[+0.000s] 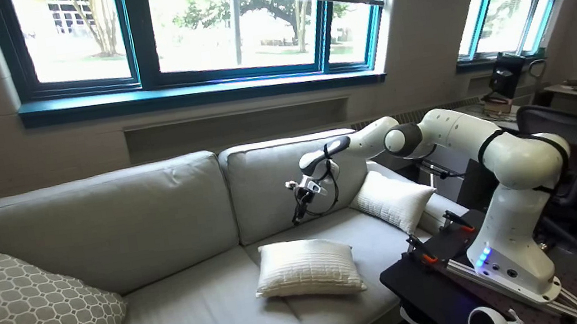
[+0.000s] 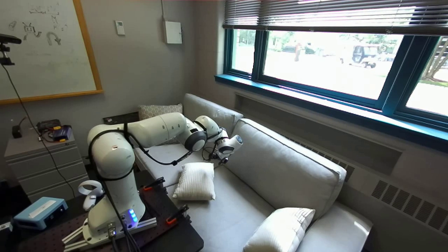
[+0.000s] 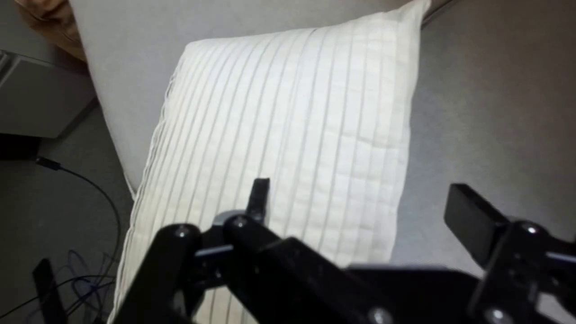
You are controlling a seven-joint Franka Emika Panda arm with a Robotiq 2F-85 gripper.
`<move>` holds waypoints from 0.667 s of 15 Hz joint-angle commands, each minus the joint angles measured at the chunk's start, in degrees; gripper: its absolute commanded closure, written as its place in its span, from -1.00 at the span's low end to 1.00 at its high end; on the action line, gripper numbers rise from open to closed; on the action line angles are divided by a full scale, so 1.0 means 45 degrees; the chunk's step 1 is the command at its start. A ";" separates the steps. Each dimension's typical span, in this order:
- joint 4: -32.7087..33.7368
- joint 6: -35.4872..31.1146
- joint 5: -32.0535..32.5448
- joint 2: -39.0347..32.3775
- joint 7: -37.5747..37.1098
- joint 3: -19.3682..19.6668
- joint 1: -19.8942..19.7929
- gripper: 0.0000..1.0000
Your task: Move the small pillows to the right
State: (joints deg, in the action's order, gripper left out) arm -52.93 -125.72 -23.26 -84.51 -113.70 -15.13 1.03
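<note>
Half the move is judged done: on a light grey sofa [image 1: 203, 321], the right small pillow [image 1: 393, 201] is seen propped up by the armrest [image 2: 336, 227], while the left small pillow [image 1: 308, 269] is laid across the seam between the two seats [image 1: 343, 312], its transfer yet to be made. The fingers [image 3: 472, 220] are held wide apart with nothing gripped; in the wrist view one is seen over the left small pillow and one past its edge (whether cloth is touched cannot be told). Farther left, a larger patterned pillow [image 1: 34, 322] is not counted in the task. To the right and near, the black desk [image 1: 413, 285] on which the arm [image 1: 526, 162] is mounted is set close to the sofa's front, its edge fitted with clamps [image 1: 421, 248]; a white controller [image 2: 89, 202] is also laid there. The way right is bounded by the backrest [image 2: 280, 164] on the far side and by the desk on the near side, and the armrest end is already occupied, so the left small pillow would probably have to be set down beside its twin
</note>
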 commanded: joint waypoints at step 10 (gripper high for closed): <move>-0.0192 0.1022 0.1131 0.0011 -0.6261 0.3468 0.1865 -1.00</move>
State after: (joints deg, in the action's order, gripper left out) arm -53.31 -121.60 -20.61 -84.47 -136.34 -1.45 9.43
